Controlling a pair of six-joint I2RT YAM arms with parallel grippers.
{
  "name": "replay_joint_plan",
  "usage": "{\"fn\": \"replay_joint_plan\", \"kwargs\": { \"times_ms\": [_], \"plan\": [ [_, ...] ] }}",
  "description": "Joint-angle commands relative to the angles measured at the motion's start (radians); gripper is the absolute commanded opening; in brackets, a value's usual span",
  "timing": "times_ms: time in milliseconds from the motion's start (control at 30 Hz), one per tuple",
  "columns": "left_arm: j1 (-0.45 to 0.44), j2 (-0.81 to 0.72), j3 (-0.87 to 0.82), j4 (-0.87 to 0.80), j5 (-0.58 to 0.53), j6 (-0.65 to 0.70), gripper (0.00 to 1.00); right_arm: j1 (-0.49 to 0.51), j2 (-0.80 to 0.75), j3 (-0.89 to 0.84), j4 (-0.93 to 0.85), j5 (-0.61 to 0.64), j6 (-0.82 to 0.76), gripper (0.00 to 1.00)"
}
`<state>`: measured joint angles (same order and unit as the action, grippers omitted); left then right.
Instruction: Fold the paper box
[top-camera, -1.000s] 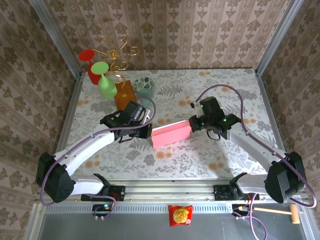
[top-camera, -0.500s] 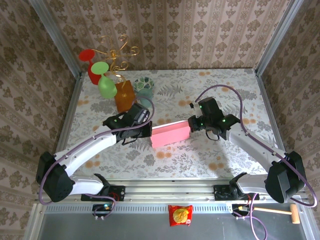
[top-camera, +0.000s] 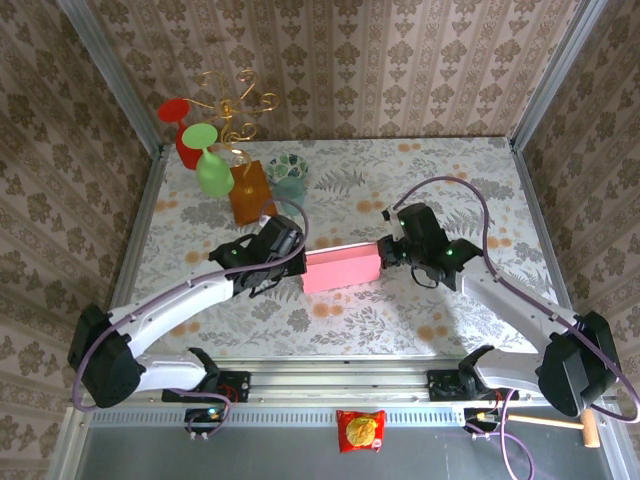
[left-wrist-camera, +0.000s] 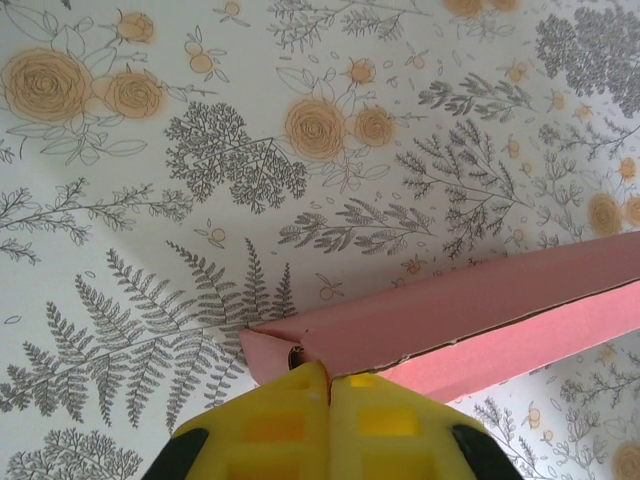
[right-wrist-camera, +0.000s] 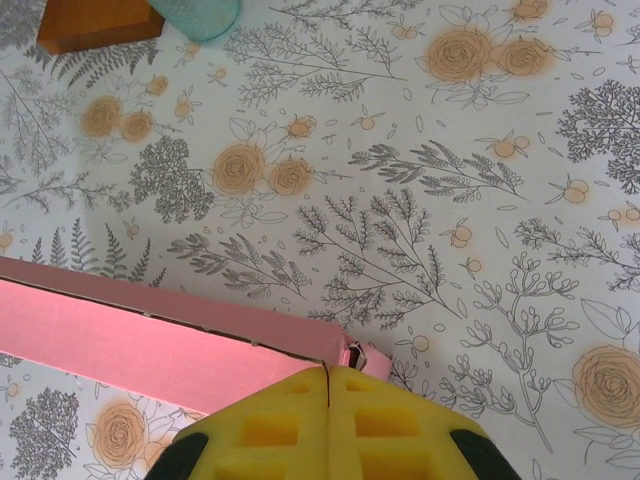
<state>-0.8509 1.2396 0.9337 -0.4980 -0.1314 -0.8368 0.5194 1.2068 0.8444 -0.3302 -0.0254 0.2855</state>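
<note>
Brightly, evenly lit from overhead, with a soft shadow on the table (top-camera: 440, 325) beside the right arm (top-camera: 510, 300). Sharp on the floral print in wrist views, softer on the yellow fingertips (left-wrist-camera: 290, 420).

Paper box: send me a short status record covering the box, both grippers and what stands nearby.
box: paper box, pink, stretched between the two grippers over the table
left gripper: shut on the box's left end
right gripper: shut on the box's right end
nearby: brown block and teal cup at the back left, apart from the box
</note>
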Motion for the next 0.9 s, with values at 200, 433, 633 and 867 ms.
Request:
{"fn": "replay_joint_plan", "kwargs": {
  "times_ms": [200, 433, 633, 867],
  "plan": [
    [-0.027, -0.061, -0.135, 0.100, -0.037, 0.011, 0.00, 0.023, -0.081, -0.118, 0.087, 0.044, 0.032, 0.00],
    [-0.024, -0.083, -0.141, 0.063, -0.037, 0.057, 0.00, 0.034, -0.082, -0.133, 0.082, 0.059, 0.029, 0.00],
    [-0.002, -0.060, -0.087, -0.026, -0.003, 0.100, 0.00, 0.034, -0.083, -0.121, 0.072, 0.065, 0.021, 0.00],
    [-0.005, -0.075, -0.143, 0.040, 0.007, 0.084, 0.00, 0.037, -0.089, -0.133, 0.082, 0.060, 0.029, 0.00]
  ]
}}
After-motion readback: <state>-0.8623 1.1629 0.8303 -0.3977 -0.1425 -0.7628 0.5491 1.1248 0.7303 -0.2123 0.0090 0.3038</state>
